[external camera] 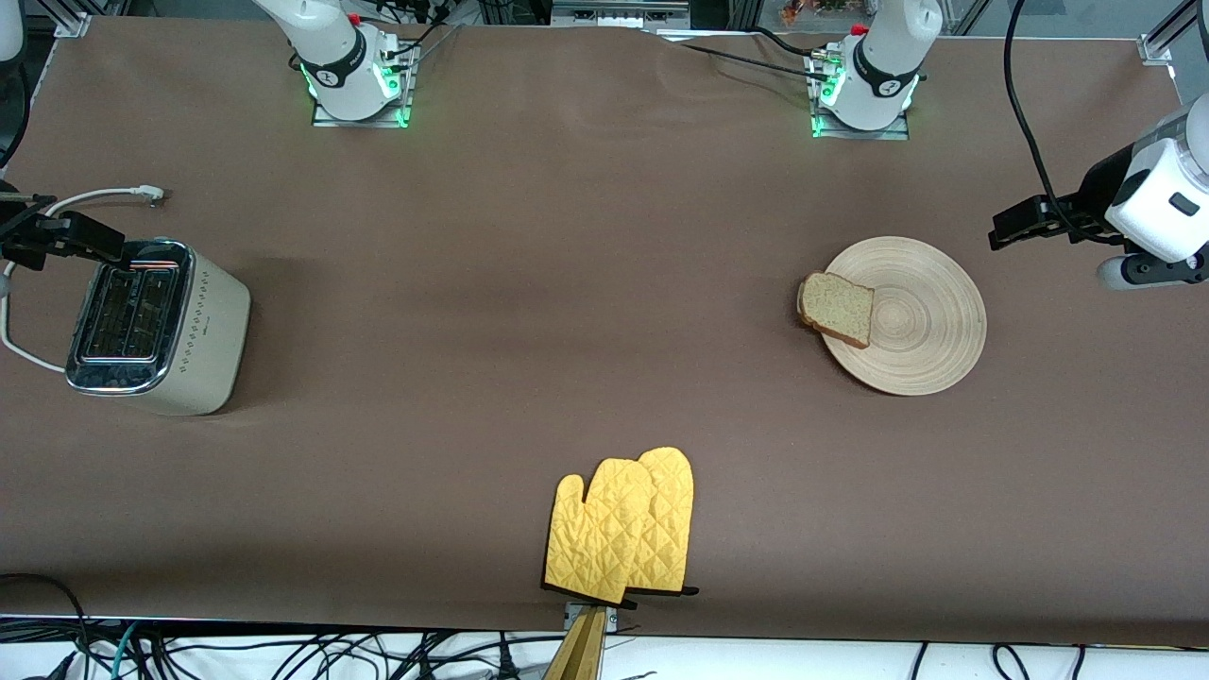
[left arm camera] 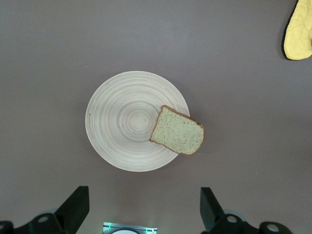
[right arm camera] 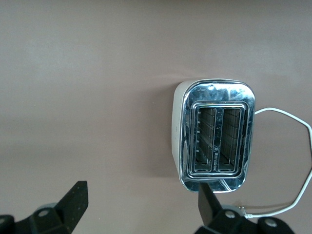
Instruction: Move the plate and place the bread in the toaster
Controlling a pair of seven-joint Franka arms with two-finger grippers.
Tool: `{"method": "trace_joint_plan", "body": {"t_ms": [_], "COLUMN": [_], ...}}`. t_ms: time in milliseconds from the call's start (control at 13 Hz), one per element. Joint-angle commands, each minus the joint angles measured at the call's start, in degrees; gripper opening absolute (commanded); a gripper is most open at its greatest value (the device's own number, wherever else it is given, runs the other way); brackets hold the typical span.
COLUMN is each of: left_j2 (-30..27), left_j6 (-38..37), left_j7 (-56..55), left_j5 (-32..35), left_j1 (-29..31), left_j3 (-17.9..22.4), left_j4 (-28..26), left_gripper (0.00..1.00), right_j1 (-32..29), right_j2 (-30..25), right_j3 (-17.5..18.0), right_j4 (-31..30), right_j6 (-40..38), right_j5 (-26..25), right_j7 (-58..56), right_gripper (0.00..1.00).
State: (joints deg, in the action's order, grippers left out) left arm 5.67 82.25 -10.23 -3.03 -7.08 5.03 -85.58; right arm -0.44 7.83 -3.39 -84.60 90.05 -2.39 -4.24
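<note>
Plainly nothing is held yet. The plate (external camera: 921, 326) lies on the bench (external camera: 567, 283) toward the left arm's end, and the bread (external camera: 837, 309) rests on its rim, one corner hanging over the edge on the side toward the toaster (external camera: 156, 326), which stands well apart at the right arm's end, slots up and empty. The left claw (left arm camera: 141, 212) hangs over the bench just beside the plate, fingers spread wide and empty; the right claw (right arm camera: 141, 212) hovers by the toaster, likewise released.

The bread looks light, soft and easily crushed, so a gentle pinch across the overhanging crust seems best. The plate looks stiff, thin and flat against the bench, probably awkward to lift; its rim is the only hold. A pair of yellow mitts (external camera: 623, 527) lies nearer the front camera.
</note>
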Motion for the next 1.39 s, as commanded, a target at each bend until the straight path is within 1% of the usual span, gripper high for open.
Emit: {"method": "trace_joint_plan", "body": {"t_ms": [0, 77, 386, 540, 772, 1003, 1080, 1157, 1312], "left_j2": [-0.13, 0.3, 0.66, 1.09, 2.76, 6.62, 8.38, 9.87, 12.77], "left_j6": [-0.33, 0.01, 3.78, 8.34, 16.34, 22.33, 22.6, 22.61, 22.95], "left_j7": [2.74, 5.37, 13.46, 19.77, 27.87, 36.82, 40.08, 42.37, 46.51], "left_j5": [-1.36, -1.54, -1.45, -1.54, -1.71, -3.82, -5.13, -7.84, -11.19], "left_j1": [1.27, 2.58, 9.17, 13.48, 17.0, 21.3, 23.41, 25.25, 27.37], "left_j3": [-0.38, -0.11, 0.68, 0.68, 1.82, 1.82, 1.82, 1.82, 1.82], "left_j4": [0.15, -0.03, -4.06, -7.57, -12.41, -15.58, -15.59, -15.59, -15.76], "left_gripper": [1.0, 1.0, 1.0, 1.0, 1.0, 1.0, 1.0, 1.0, 1.0], "right_j1": [-0.17, -0.17, -0.17, -0.17, -0.17, -0.17, -0.17, -0.17, -0.17], "right_j2": [0.43, 0.43, 0.43, 0.43, 0.43, 0.43, 0.43, 0.43, 0.43], "right_j3": [-0.12, -0.12, -0.12, -0.12, -0.12, -0.12, -0.12, -0.12, -0.21], "right_j4": [1.28, 1.28, 1.28, 1.28, 1.28, 1.28, 1.28, 1.28, 1.28], "right_j6": [-0.23, -0.23, -0.14, -0.23, -0.23, -0.23, -0.23, -0.23, -0.23], "right_j5": [0.63, 0.63, 0.63, 0.63, 0.63, 0.63, 0.63, 0.63, 0.63], "right_j7": [0.2, 0.2, 0.11, 0.11, 0.11, 0.11, 0.11, 0.11, 0.11], "right_gripper": [1.0, 1.0, 1.0, 1.0, 1.0, 1.0, 1.0, 1.0, 1.0]}}
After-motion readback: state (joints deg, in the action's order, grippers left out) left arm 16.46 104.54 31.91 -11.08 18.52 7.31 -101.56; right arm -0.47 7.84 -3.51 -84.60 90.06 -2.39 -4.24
